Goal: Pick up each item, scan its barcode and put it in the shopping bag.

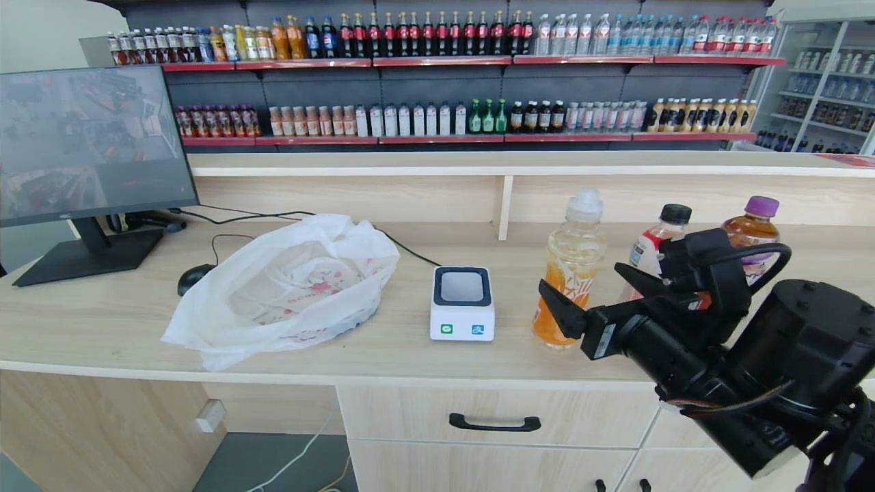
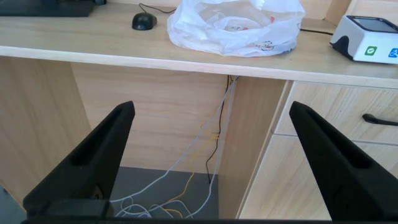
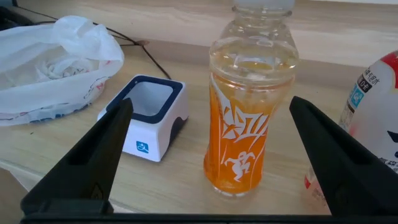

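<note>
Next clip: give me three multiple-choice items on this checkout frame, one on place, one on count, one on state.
1. Where does the scanner stand? A. Between the shopping bag and the orange bottle. B. Inside the bag. C. On the floor.
2. How many bottles stand on the counter? A. One. B. Three. C. Five.
3. The right gripper is: A. shut on the orange bottle. B. open, empty. C. shut on the bag.
1 A: bag on one side, bottle on the other.
2 B: orange bottle, black-capped bottle, purple-capped bottle.
3 B: jaws spread, gaps beside the bottle.
</note>
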Controlling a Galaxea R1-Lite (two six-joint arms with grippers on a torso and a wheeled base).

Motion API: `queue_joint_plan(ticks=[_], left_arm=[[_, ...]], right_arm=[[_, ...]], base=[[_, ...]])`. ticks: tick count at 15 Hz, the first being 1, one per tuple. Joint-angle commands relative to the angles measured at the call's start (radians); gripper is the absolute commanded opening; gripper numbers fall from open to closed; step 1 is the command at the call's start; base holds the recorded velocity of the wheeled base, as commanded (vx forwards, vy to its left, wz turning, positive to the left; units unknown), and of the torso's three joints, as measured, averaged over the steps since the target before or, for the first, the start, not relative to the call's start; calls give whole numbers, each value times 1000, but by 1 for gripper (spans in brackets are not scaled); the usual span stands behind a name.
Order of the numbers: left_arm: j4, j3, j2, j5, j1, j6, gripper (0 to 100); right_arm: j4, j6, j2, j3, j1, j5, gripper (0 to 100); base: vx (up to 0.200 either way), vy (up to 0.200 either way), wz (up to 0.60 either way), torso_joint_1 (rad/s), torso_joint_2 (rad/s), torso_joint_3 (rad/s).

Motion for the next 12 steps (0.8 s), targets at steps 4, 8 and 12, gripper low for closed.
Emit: queue_joint_plan(ticks=[4,8,12], left_arm=[[0,0,0,0,0,0,100],[0,0,0,0,0,0,100],[0,0,0,0,0,0,100]], right_arm=[[-22,1,53,15,7,-37,100],[-36,8,69,12,-6,-49,100],[-80,7,108,4,-6,-76,100]], base=[[0,0,0,0,0,0],[0,0,0,0,0,0],[0,0,0,0,0,0]])
